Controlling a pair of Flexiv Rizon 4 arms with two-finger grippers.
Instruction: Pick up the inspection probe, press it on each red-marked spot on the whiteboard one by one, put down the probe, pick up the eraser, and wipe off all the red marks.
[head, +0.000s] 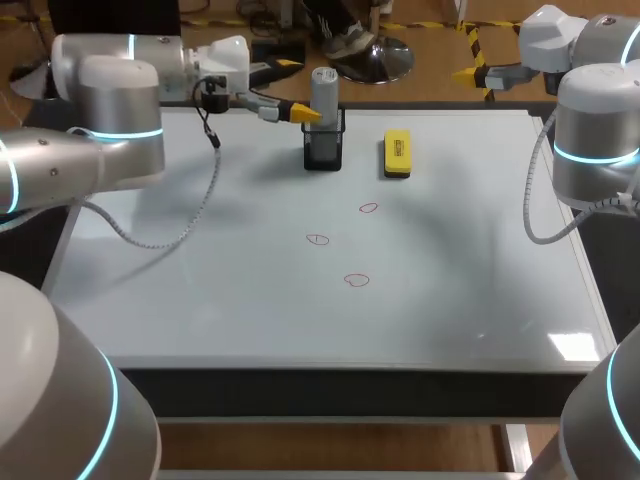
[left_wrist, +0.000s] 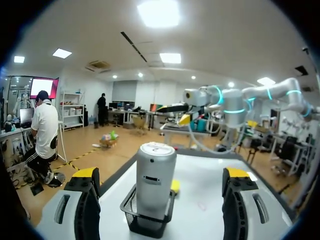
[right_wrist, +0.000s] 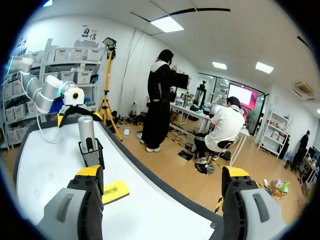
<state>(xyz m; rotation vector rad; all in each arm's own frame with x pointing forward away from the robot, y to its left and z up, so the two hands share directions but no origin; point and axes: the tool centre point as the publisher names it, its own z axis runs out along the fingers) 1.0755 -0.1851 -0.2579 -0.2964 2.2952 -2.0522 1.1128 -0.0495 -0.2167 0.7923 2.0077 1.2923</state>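
The whiteboard (head: 200, 290) covers nearly the whole desk (head: 330, 392), and most of its surface lies bare. Three red marks sit near the middle, apart from one another: one toward the far side (head: 369, 208), one in the middle (head: 317, 239), one nearest me (head: 357, 281). Along the far edge stands a black mesh holder (head: 323, 152) with the inspection probe (head: 323, 95) upright in it. The yellow eraser (head: 397, 155) lies flat near the holder, on its right, the two apart. The near half, the left side and the right side of the board are open room.

My left pincer (left_wrist: 162, 175) is spread wide. The probe stands between its fingers (left_wrist: 86, 200), with a gap on each side, so neither finger touches it. It holds nothing. My left arm comes in from the left along the far edge, its forearm lying about level above the board and the fingers pointing at the probe from the left.

My right pincer (right_wrist: 162, 172) is also spread wide and holds nothing. It hangs at the far right corner, out past the desk's far edge. Its arm stands upright by the right edge, well away from the eraser and the marks.
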